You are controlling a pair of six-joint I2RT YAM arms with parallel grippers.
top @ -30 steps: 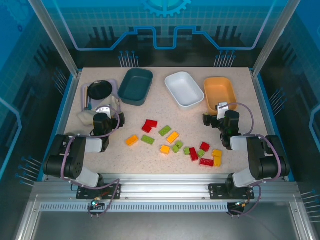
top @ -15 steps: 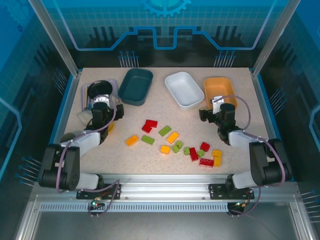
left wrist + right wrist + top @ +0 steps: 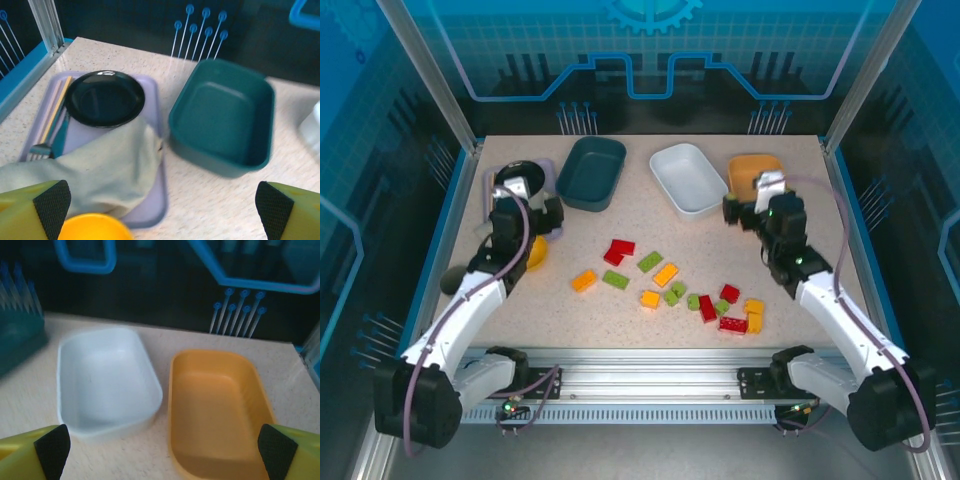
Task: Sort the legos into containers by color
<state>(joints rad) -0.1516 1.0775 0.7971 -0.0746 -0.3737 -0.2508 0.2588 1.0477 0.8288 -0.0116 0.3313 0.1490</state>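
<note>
Nearest us, the bricks [image 3: 670, 285] lie on the table [image 3: 630, 215], about fifteen as far as we can count, on the near side of the white tray [image 3: 688, 178]. The left gripper [image 3: 160, 207] and right gripper [image 3: 160, 445] hang empty, jaws spread wide. We judge sorting unstarted: the white tray, the teal tray [image 3: 590, 172] left of it and the orange tray [image 3: 750, 168] right of it are bare. From above, the right arm [image 3: 820, 290] covers part of the orange tray; the right wrist camera shows its floor.

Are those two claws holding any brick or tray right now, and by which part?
Nothing is held. The left claw and the right claw both stand open and empty, and the legos lie loose on the table.
</note>
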